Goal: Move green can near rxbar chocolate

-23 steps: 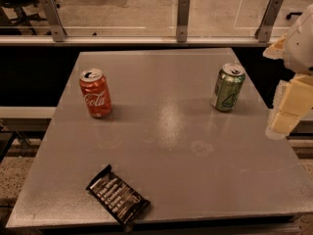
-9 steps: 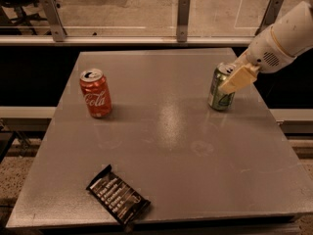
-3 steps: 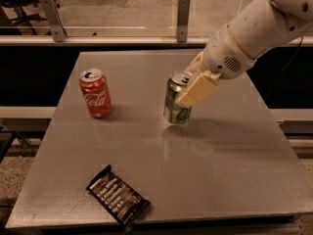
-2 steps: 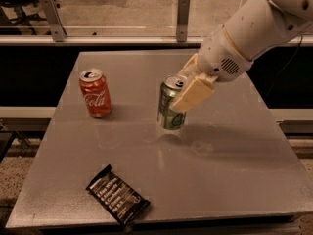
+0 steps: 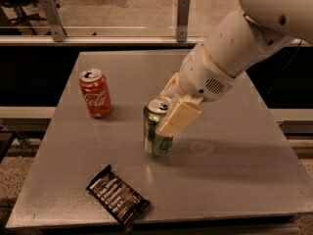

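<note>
Robot's cream two-finger gripper [image 5: 165,122] clamps a light green metal drink can [image 5: 154,135].
The can stands upright just beyond the flat black-wrapped snack bar [image 5: 117,196]; a red cola can [image 5: 95,93] sits farther back.

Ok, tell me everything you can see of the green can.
The green can is light green metal with a silver top and a dark marking low on its side. It stands about upright near the middle of the table, its base at or just above the surface; I cannot tell which. The claw is shut on its upper part, one cream finger lying across its side. Nothing else touches it.
</note>
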Robot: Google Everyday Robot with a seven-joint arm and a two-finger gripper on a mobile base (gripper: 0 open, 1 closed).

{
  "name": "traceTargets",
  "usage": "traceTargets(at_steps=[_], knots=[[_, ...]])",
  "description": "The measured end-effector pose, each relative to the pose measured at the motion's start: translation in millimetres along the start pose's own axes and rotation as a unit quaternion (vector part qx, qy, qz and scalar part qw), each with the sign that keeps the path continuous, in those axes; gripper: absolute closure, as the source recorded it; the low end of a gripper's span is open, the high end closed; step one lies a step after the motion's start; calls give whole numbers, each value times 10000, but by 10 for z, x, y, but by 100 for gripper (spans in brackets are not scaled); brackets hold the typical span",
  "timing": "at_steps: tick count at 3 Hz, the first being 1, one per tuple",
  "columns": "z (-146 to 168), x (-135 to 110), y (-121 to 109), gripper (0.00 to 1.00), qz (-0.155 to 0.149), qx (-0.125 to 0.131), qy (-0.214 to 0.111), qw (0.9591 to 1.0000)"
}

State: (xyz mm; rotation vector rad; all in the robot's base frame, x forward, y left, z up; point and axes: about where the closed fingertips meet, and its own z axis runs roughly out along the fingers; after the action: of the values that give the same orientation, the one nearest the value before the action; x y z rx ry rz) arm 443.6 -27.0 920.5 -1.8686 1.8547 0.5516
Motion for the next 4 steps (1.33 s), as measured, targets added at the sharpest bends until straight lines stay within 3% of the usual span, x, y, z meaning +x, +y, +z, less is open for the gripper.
traceTargets(at_steps=[3, 4], knots=[[274, -197, 392, 100, -511, -388, 13, 9979], [324, -205, 439, 83, -583, -392, 57, 9975]])
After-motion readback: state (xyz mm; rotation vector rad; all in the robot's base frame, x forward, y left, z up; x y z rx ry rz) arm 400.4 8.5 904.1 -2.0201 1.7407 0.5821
